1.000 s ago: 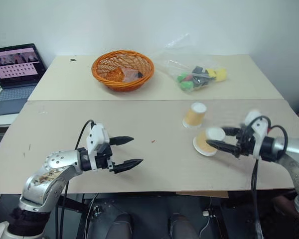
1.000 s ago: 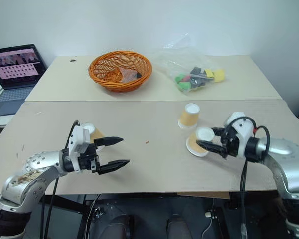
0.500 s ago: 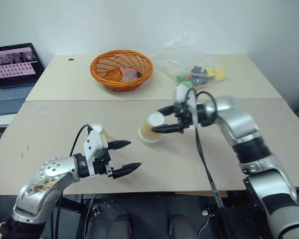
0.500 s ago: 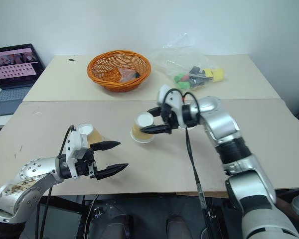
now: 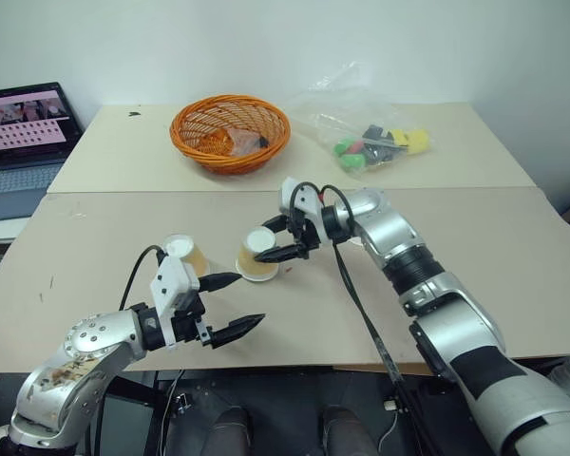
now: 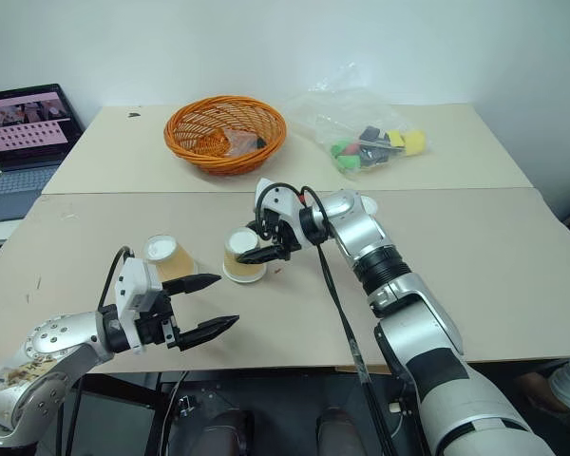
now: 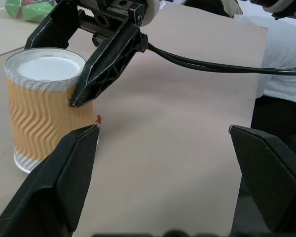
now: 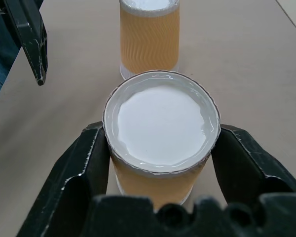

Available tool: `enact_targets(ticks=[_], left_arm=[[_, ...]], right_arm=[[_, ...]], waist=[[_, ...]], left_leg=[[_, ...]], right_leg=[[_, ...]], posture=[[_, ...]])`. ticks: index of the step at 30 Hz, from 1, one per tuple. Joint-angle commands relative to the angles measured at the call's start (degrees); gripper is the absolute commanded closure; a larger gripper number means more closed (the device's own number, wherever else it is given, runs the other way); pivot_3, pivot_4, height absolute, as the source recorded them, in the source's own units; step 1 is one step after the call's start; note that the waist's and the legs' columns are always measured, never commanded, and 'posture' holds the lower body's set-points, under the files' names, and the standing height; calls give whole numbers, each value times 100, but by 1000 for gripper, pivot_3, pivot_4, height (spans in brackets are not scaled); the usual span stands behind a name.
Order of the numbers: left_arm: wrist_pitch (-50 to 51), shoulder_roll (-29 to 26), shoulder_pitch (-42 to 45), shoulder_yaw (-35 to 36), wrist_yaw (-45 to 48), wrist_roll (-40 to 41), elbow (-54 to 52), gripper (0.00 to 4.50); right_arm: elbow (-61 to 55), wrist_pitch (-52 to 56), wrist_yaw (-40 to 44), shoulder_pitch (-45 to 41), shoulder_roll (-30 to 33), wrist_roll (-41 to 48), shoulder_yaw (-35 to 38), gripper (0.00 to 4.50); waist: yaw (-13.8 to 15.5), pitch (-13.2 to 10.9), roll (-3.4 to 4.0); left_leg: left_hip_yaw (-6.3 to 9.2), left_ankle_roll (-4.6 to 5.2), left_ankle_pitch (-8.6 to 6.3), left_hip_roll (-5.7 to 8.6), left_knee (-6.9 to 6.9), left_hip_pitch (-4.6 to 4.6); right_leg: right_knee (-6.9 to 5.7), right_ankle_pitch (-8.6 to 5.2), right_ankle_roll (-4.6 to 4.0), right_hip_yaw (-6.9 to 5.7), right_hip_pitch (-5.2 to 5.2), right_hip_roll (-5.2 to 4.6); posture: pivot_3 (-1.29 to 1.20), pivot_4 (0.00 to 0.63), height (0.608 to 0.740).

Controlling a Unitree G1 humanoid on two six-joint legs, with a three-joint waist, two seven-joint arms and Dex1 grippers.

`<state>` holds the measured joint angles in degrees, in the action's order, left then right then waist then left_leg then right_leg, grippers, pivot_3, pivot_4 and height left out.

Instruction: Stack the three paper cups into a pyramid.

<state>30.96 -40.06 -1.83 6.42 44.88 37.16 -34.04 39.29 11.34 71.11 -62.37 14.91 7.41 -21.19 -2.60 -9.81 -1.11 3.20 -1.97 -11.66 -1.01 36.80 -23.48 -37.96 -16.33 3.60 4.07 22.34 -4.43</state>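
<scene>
Two paper cups stand upside down side by side on the table (image 5: 475, 256), white bases up. The left one (image 5: 184, 255) stands free, just beyond my left gripper (image 5: 239, 302), which is open and empty. My right gripper (image 5: 266, 242) reaches in from the right and is shut on the other cup (image 5: 256, 258), one finger on each side of its wall; the cup (image 8: 162, 148) rests on the tabletop. In the left wrist view this cup (image 7: 42, 111) stands past my open left gripper (image 7: 163, 128). The third cup is hidden.
An orange wicker basket (image 5: 230, 131) sits at the back of the table, with a clear plastic bag (image 5: 370, 128) of coloured items to its right. A laptop (image 5: 19, 133) stands open at the far left, off the table.
My right gripper has carried its cup from the table's right side leftward and set it beside the left cup. The left gripper has stayed open and nearly still.
</scene>
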Motion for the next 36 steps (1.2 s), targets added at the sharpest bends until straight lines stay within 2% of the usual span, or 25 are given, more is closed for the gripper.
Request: enact_targets(ticks=[1,11,17,22,26,30,36], left_arm=[[-65,14,34,76,-37,49,-223,0],[-293,68,131,69,-186,-207,-285,0],[-231,23,-11,105,-260,-180,-547,0],[-192,57,-101,214,-468,-162,-693,0],[-297,173,-377,436,-803,-272,-936,0],[-346,343,-682,575,-985,-229,-1102,0],[-371,420,-729,635,-978,-198,-1063,0]], right_arm=[[-41,-156,31,-166,-17,-23,236,36],[-554,-123,74,34,205,-73,425,36],[-2186,572,270,743,991,253,757,36],[-3705,1492,8,1571,1626,613,1163,36],[-4714,2456,-773,2488,2038,910,1991,36],[-5335,3144,-1586,3336,2126,1095,2749,36],[-4973,3041,-2658,3718,2081,756,3062,36]], waist=[[-2,0,0],[-1,0,0],[32,0,0],[2,0,0],[18,0,-3],[40,0,-4],[8,0,-5]], left_leg=[[0,0,0,0,0,0],[-1,0,0,0,0,-1],[1,0,0,3,-1,-6],[0,0,0,0,-1,-2],[-3,1,-1,1,-1,-5],[-3,2,-2,3,-1,-4],[-8,2,-2,1,-1,6]], right_leg=[[0,0,0,0,0,0],[1,0,0,0,0,0],[8,0,0,-1,-2,-4],[4,0,0,0,-2,-1],[10,-1,0,5,-2,-3],[19,0,0,3,-7,-4],[14,0,-1,8,-13,0]], posture=[[0,150,740],[0,150,740],[0,150,740],[0,150,740],[0,150,740],[0,150,740],[0,150,740]])
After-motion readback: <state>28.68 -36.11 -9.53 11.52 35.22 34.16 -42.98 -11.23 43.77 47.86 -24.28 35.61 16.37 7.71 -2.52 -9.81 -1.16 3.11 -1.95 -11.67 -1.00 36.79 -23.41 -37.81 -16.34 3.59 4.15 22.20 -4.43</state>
